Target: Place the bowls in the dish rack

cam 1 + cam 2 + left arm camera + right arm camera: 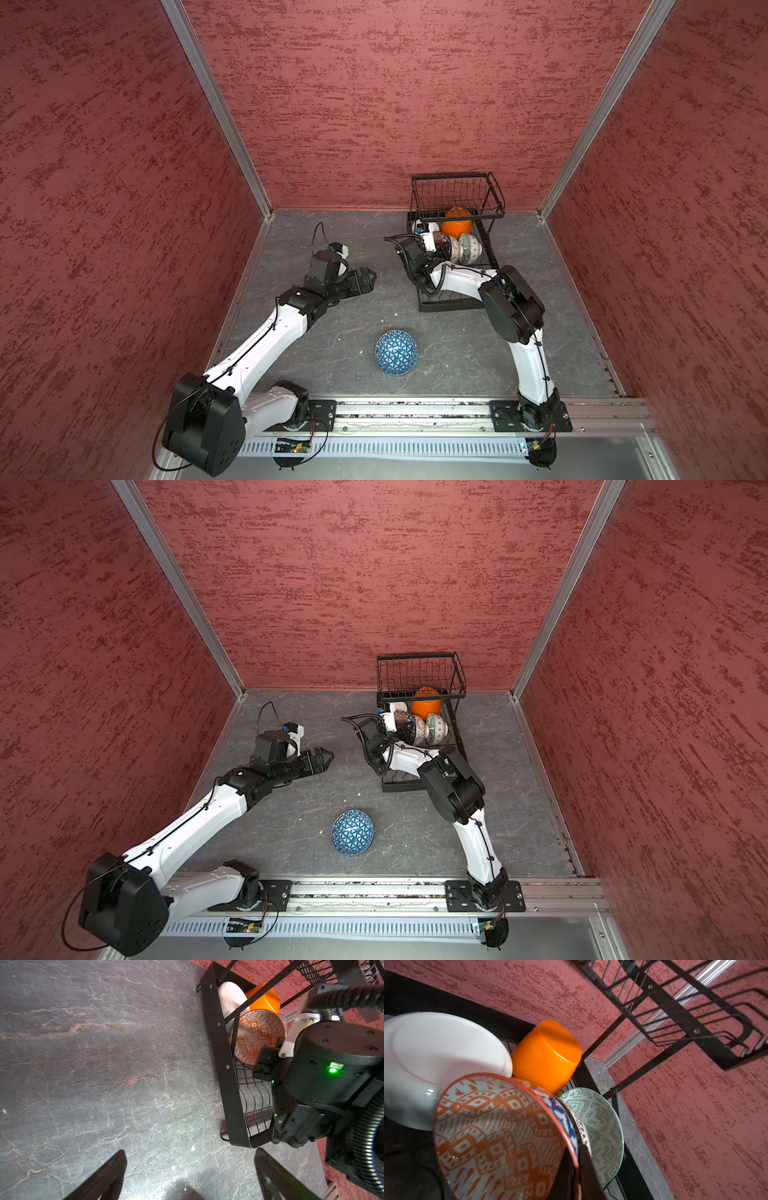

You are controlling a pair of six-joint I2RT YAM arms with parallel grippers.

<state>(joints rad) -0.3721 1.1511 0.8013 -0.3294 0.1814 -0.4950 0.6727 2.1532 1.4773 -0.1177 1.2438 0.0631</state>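
Red-and-white bowl on edge in dish rack lower tier, right of centre in both top views; right gripper clamped on its rim. Left gripper jaws wide, centre-left. Blue-patterned bowl upright on table, lower centre.

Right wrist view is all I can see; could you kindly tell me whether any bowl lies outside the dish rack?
Observer: Yes, one blue triangle-patterned bowl sits on the table, apart from the dish rack and below it in both top views.
Operator: Thank you; is the left end effector free?
Observer: Yes, the left end effector hangs open and empty over bare table, to the rack's left in both top views.
Operator: How does that bowl lie?
Observer: It appears rim up, base down.
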